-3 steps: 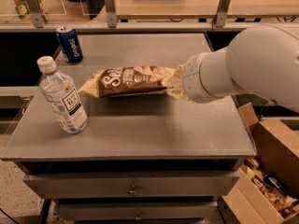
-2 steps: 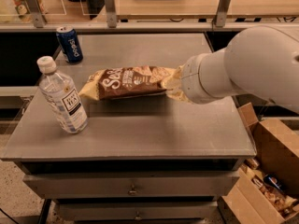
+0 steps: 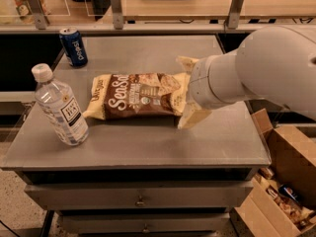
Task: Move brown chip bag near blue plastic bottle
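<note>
- The gripper is sitting at the right end of the brown chip bag, over the right-centre of the tabletop. The white arm is covering it, but it is open and not clasping the bag.
- The arm is reaching in from beyond the tabletop's right edge.
- The bag is lying flat across the middle of the tabletop, running left to right. Its cream right end is crumpling against the arm's wrist.
- The blue plastic bottle is sitting near the front-left corner, just beside the bag's left end, with a narrow gap showing between them.
- A blue soda can is standing near the back-left corner, apart from the bag.
- A cardboard box is resting beyond the right edge.
</note>
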Robot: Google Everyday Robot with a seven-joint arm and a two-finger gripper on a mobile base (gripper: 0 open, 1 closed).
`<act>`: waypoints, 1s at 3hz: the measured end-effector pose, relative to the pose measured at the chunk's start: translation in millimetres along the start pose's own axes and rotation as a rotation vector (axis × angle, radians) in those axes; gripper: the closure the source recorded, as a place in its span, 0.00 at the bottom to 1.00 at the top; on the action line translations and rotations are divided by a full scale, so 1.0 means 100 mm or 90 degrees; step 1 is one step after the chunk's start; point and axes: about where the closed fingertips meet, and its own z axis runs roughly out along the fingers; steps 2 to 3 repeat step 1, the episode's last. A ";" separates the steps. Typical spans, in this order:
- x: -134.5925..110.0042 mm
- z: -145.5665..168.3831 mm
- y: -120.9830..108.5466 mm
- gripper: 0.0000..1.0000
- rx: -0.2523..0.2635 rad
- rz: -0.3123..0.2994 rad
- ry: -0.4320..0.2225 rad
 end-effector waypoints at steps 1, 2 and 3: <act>0.00 0.00 0.00 0.00 0.000 0.000 0.000; 0.00 0.00 0.00 0.00 0.000 0.000 0.000; 0.00 0.00 0.00 0.00 0.000 0.000 0.000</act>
